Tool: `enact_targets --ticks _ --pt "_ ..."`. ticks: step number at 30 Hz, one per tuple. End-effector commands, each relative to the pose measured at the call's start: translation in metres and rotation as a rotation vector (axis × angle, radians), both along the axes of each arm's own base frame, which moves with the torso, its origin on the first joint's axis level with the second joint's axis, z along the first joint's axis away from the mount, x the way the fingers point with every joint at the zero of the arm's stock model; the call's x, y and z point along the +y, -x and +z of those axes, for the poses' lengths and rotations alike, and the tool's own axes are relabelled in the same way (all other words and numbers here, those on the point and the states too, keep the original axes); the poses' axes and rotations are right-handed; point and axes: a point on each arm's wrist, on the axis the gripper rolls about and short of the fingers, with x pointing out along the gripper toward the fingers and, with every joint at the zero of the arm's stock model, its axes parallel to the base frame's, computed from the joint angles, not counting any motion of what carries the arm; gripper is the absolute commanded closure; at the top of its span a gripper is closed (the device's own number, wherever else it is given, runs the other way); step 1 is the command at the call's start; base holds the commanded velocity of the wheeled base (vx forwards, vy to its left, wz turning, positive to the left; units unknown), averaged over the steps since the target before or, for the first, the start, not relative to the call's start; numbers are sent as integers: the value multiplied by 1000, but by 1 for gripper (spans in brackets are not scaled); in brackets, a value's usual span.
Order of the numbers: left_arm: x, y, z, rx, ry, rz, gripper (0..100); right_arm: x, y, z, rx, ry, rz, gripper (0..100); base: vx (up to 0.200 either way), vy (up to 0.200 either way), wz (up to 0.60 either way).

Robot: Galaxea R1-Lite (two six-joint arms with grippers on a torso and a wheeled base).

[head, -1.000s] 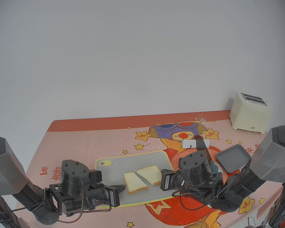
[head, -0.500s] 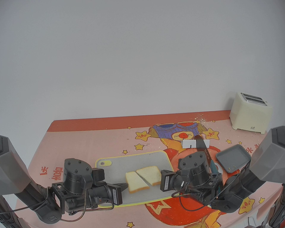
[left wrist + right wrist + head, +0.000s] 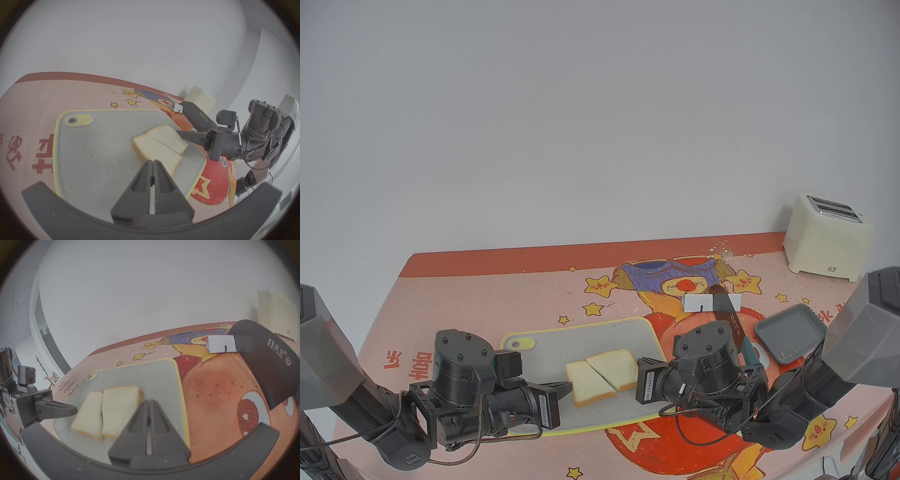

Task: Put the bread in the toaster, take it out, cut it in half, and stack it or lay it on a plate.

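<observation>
The cutting looks done: the bread lies as two halves, the left half (image 3: 586,382) and the right half (image 3: 615,367), side by side and touching on the grey cutting board (image 3: 562,350). Both are pale, so I cannot tell whether they were toasted. What remains, by my reading, is getting the halves onto the plate (image 3: 790,331), a grey tray that sits well apart from the board on the robot's right and carries no bread yet. The left claw (image 3: 153,162) is low over the board just beside the left half, clenched with nothing in it. The right claw (image 3: 149,402) is low on the opposite side, just beside the right half, also clenched and empty. The two point at each other with the bread between them. The knife (image 3: 731,319) lies between board and plate, its dark blade by a small white stand (image 3: 709,302). The toaster (image 3: 828,237) stands at the far right corner, its slots bare. The surface (image 3: 475,300) is covered in a pink and orange cartoon print with stars, with crumbs near its far edge. Behind it is a plain pale wall.
</observation>
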Motion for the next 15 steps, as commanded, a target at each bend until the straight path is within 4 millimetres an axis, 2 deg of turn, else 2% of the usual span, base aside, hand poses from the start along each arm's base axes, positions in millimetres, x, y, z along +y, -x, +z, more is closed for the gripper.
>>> enact_targets --ticks 1,7,15 --pt "4 2 0 5 -4 6 100 0 0 -1 4 4 1 100 0 0 0" --pt "11 2 0 9 -11 34 100 0 1 -2 6 8 5 100 0 0 0" --pt "7 -2 -5 21 -20 31 100 0 2 -1 4 7 5 100 0 0 0"
